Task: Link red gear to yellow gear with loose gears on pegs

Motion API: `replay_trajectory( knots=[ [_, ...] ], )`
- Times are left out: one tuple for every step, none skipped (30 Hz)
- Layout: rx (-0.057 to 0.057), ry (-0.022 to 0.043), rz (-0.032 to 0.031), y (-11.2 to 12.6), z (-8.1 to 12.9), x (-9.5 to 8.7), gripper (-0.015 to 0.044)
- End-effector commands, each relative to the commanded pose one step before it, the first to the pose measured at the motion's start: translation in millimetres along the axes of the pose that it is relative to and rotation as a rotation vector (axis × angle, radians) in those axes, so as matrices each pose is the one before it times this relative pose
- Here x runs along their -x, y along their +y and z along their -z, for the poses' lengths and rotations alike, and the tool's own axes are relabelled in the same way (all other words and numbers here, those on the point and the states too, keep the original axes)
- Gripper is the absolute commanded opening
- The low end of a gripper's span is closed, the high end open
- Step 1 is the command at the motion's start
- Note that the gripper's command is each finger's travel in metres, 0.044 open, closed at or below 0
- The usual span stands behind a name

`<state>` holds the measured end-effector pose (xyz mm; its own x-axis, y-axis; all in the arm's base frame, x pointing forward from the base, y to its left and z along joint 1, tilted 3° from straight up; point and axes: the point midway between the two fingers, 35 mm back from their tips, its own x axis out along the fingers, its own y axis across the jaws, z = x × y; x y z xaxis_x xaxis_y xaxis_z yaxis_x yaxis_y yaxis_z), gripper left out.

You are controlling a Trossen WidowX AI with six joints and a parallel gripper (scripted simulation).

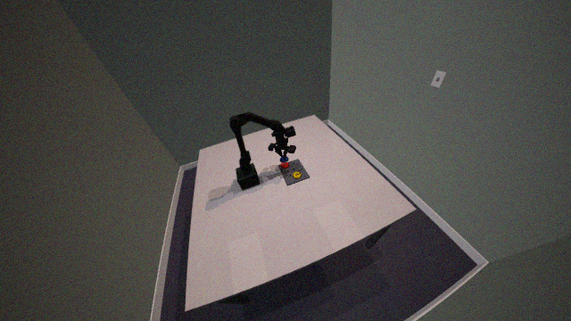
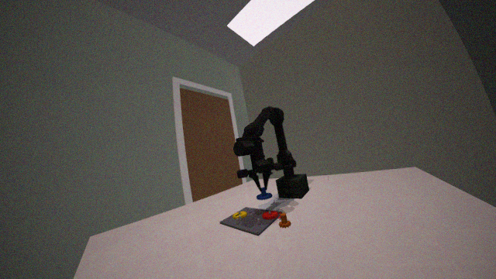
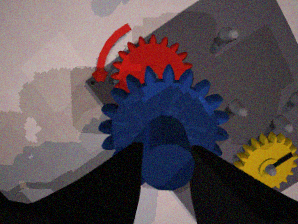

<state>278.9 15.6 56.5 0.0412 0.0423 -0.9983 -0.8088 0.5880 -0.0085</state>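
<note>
My gripper [image 2: 264, 189] [image 3: 166, 153] is shut on the knob of the blue gear [image 1: 284, 159] [image 2: 264, 196] [image 3: 165, 107] and holds it in the air above the board's red-gear side. The grey board [image 1: 293, 180] [image 2: 252, 232] [image 3: 260, 55] lies on the table. The red gear [image 1: 285, 165] [image 2: 270, 215] [image 3: 152, 55] sits on it near one corner, partly hidden by the blue gear in the wrist view. The yellow gear [image 1: 297, 175] [image 2: 239, 215] [image 3: 255, 157] with its black stripe sits farther along. Several empty pegs show in the wrist view. An orange gear [image 2: 284, 223] stands beside the board.
The red arrow [image 3: 107, 47] lies beside the red gear. The arm's black base [image 1: 247, 177] [image 2: 292, 186] stands on the table [image 1: 277, 214] [image 2: 349, 232] beyond the board. The arm's shadow falls between base and board.
</note>
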Motion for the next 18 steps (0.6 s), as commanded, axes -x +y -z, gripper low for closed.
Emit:
replay_trajectory(
  knots=[
    [0.0047, 0.00065, -0.00592, -3.86, 6.26, -5.97, 0.0],
    [0.0001, 0.00017, 0.00008, -1.41, 1.61, -1.19, 0.0],
    [0.0001, 0.00016, 0.00008, -1.39, 1.63, -1.19, 0.0],
    [0.0001, 0.00016, 0.00007, -1.37, 1.64, -1.19, 0.0],
    [0.0001, 0.00016, 0.00007, -1.36, 1.66, -1.19, 0.0],
    [0.0001, 0.00016, 0.00007, -1.34, 1.67, -1.19, 0.0],
    [0.0001, 0.00016, 0.00007, -1.32, 1.69, -1.18, 0.0],
    [0.0001, 0.00015, 0.00006, -1.3, 1.7, -1.18, 0.0],
    [0.0001, 0.00015, 0.00006, -1.29, 1.72, -1.18, 0.0],
    [-0.001, -0.00007, -0.00013, -1.17, 1.66, -1.16, 0.0],
    [-0.0007, -0.00002, -0.00008, -1.16, 1.66, -1.14, 0.0],
    [-0.0005, 0.00002, -0.00005, -1.14, 1.65, -1.12, 0.0],
    [-0.0004, 0.00003, -0.00003, -1.13, 1.66, -1.11, 0.0],
    [0.0, 0.00012, 0.00005, -1.11, 1.63, -1.08, 0.0],
    [0.0002, 0.00016, 0.00007, -1.09, 1.63, -1.07, 0.0],
    [0.0002, 0.00016, 0.00007, -1.08, 1.64, -1.07, 0.0],
    [0.0005, 0.00021, 0.00011, -1.06, 1.63, -1.05, 0.0],
    [0.0007, 0.00025, 0.00015, -1.06, 1.64, -1.04, 0.0]
  ],
)
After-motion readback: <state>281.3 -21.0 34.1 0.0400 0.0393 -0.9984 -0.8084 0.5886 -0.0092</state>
